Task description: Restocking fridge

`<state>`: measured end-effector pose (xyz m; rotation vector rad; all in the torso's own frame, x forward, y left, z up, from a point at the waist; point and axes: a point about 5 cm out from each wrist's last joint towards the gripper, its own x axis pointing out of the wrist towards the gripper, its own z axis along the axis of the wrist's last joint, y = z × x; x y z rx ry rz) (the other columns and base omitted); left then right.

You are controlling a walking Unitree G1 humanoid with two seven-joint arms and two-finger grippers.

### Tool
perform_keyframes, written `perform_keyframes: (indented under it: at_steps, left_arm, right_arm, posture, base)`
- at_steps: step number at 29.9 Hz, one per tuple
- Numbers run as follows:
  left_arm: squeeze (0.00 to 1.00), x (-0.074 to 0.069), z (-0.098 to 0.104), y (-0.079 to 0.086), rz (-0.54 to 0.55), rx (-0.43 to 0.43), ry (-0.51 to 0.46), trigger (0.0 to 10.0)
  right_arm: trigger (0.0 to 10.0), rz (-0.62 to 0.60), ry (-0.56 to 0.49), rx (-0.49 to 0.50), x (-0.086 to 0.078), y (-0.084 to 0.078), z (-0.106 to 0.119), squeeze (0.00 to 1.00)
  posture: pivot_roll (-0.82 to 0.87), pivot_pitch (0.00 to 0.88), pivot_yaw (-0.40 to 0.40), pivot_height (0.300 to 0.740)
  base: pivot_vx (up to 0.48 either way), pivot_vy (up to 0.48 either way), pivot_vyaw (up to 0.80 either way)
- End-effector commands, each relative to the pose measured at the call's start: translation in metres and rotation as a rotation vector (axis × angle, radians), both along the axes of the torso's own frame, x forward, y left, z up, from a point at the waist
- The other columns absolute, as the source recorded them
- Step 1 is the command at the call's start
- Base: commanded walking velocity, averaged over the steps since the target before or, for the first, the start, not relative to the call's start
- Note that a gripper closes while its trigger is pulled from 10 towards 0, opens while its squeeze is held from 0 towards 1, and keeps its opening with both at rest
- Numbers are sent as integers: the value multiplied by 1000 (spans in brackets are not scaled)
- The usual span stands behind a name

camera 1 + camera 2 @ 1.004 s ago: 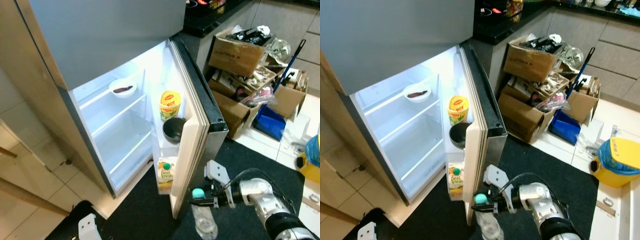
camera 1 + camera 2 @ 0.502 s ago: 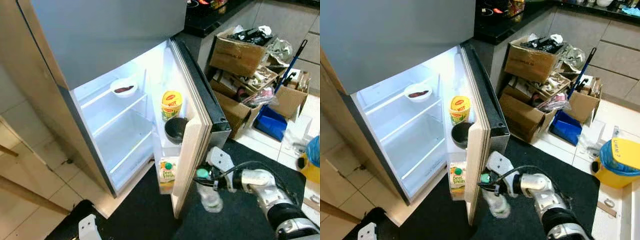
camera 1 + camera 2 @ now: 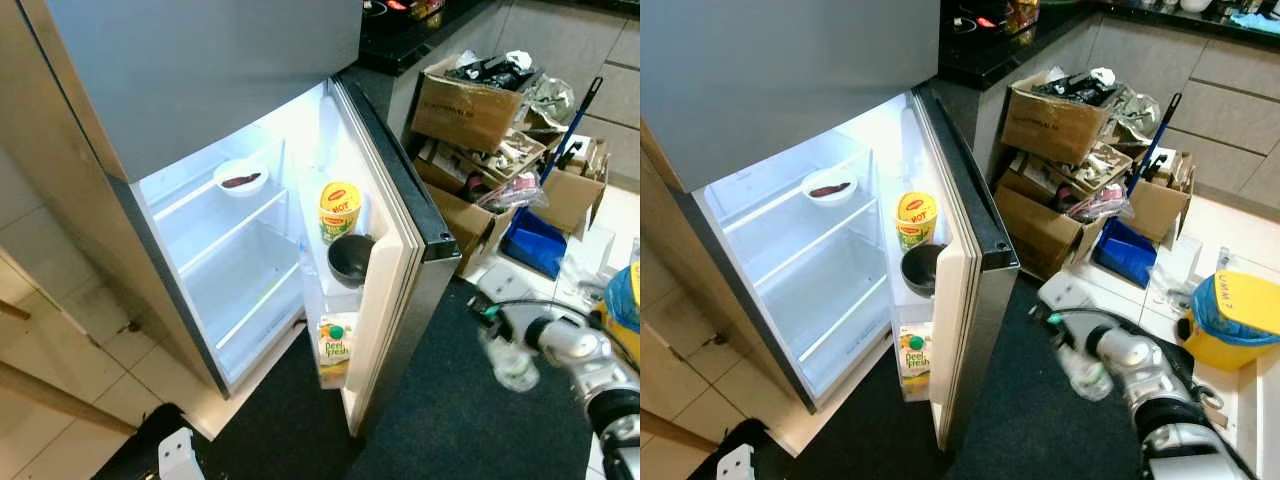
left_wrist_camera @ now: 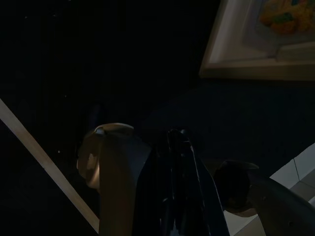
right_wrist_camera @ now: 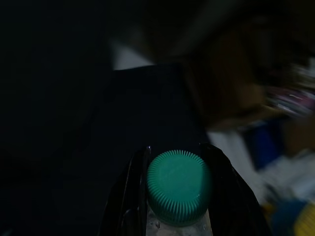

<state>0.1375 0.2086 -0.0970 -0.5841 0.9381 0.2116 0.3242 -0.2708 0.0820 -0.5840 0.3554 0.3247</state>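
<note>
The fridge stands open, its door swung out toward me. The door racks hold a yellow tub, a black bowl and a juice carton. A white bowl sits on an upper inner shelf. My right gripper is shut on the neck of a clear plastic bottle with a green cap. It holds the bottle over the dark mat, to the right of the door's outer side. My left gripper hangs low in the dark, fingers together.
Cluttered cardboard boxes stack up behind the door, with a blue long-handled dustpan beside them. A yellow bucket stands at the far right. A black mat covers the floor in front of the fridge.
My right arm has swung the bottle from in front of the door's edge out to the right, past the door's outer side. The left arm has not moved.
</note>
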Motion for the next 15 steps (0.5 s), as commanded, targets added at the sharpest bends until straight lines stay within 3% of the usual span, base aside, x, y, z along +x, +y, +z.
perform_keyframes:
  at_steps: [1, 3, 6, 9, 12, 15]
  left_arm:
    - [0, -3, -2, -6, -10, -10, 10, 10000]
    - [0, -3, -2, -5, -11, -9, 10, 10000]
    - [0, -4, -2, -4, -12, -8, 7, 10000]
    - [0, -4, -1, -3, -13, -8, 4, 10000]
    - [0, -4, -1, -2, -13, -8, 4, 10000]
    - [0, -4, -1, -2, -14, -7, 3, 10000]
  right_arm:
    - [10000, -48, 6, 12, -2, -8, -1, 0]
    - [10000, -24, 29, 28, -4, -6, -3, 0]
    - [10000, 111, 143, 52, -13, 6, -19, 0]
    - [10000, 316, 324, 68, -34, 19, -38, 0]
    - [10000, 351, 353, 75, -37, 21, -41, 0]
    - [10000, 524, 420, 190, -48, 37, -40, 0]
  posture:
    - [-76, 0, -46, 740]
    - [-75, 0, -45, 740]
    - [-75, 0, -44, 740]
    - [-76, 0, -42, 740]
    - [-76, 0, -42, 740]
    - [-78, 0, -40, 740]
  base:
    - [0, 0, 0]
    - [0, 0, 0]
    - [0, 0, 0]
    - [0, 0, 0]
    - [0, 0, 0]
    - [0, 0, 0]
